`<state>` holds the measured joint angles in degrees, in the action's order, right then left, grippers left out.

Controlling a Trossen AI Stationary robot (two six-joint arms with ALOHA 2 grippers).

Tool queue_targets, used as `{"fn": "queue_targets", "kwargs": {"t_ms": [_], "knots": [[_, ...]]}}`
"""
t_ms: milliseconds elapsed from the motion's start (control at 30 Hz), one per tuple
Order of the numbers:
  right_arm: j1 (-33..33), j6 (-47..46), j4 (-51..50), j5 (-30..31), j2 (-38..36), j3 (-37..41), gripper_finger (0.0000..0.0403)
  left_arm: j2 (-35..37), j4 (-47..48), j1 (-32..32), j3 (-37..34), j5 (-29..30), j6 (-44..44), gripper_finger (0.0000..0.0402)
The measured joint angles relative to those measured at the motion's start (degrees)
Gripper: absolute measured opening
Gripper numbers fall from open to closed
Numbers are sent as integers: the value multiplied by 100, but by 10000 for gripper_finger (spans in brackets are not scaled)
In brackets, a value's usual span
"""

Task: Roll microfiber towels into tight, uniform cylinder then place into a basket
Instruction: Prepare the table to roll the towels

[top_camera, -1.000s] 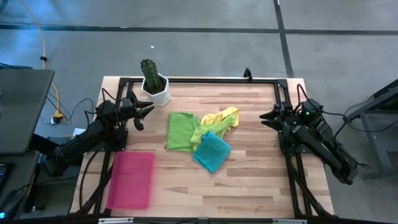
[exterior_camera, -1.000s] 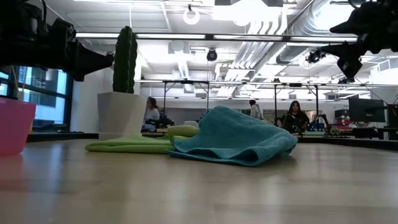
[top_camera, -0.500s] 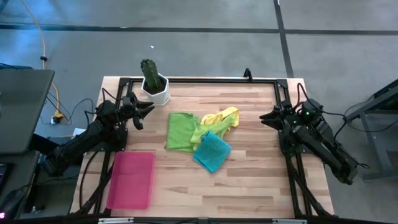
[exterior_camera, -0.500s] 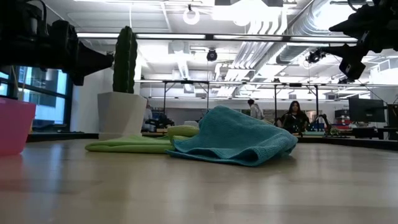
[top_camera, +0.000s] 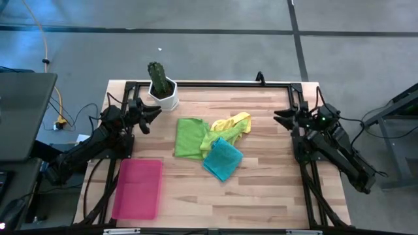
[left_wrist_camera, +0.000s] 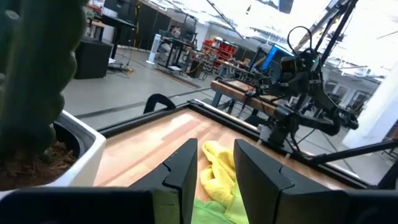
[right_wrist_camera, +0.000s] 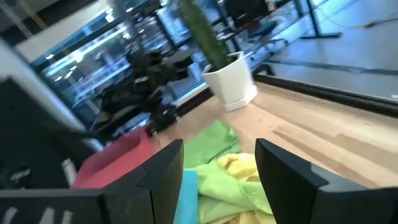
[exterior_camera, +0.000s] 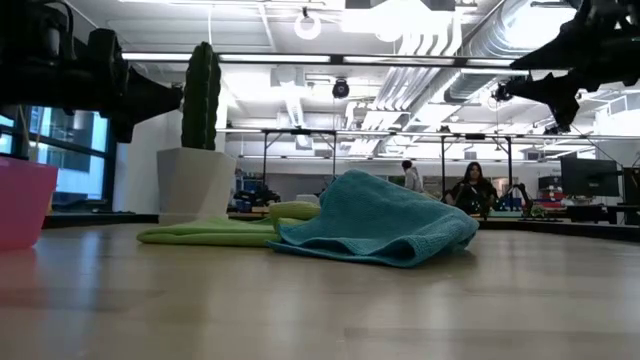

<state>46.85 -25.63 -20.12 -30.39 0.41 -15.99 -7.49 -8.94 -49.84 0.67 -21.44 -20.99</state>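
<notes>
Left pincer (top_camera: 155, 115) hovers at the table's (top_camera: 261, 189) 10 o'clock, just beside the white cactus pot (top_camera: 163, 93), fingers parted a little, nothing between them. Right pincer (top_camera: 277, 119) hovers at 3 o'clock, fingers about half open, also empty. Both tips point inward at the pile.

Towels sit unrolled, clumped near table centre. Green towel (top_camera: 190, 137) lies flat, long axis 12–6. Lime green towel (top_camera: 212, 137) overlaps its 3 o'clock edge. Yellow towel (top_camera: 236, 123) is crumpled at the pile's 2 o'clock, strung out toward 2. Teal towel (top_camera: 223, 158) sits at the pile's 5 o'clock, turned diamond-wise, resting on the lime one; in the low view it's a humped heap.

Pink basket (top_camera: 138, 189) is at 8 o'clock, empty, long axis 12–6, well apart from the towels. Bare wood between pile and basket. Cactus pot stands at 11 o'clock, close to the left arm.
</notes>
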Motion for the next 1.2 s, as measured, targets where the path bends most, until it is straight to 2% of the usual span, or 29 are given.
{"fn": "queue_targets", "kwargs": {"t_ms": [233, 500, 700, 867, 1033, 1200], "knots": [[0, 9, -43, 1369, 0, 0, 193, 0, -40, 0, 0, 1, -8, 95], [0, -437, 216, 2034, 0, 0, 193, 1, -104, 0, 1, 14, -123, 95], [0, -260, 440, 2076, 0, 0, 193, 0, -141, 0, 1, 16, -140, 95], [0, -133, 1013, 2072, 0, 0, 193, 0, -523, 11, 1, -15, -158, 95], [0, 24, 1649, 2024, 146, -2, 193, 0, -1739, 213, -1, -132, -291, 95], [0, 42, 2578, 1929, 669, -2, 193, 2, -3034, 556, 2, -148, -291, 95]]}}
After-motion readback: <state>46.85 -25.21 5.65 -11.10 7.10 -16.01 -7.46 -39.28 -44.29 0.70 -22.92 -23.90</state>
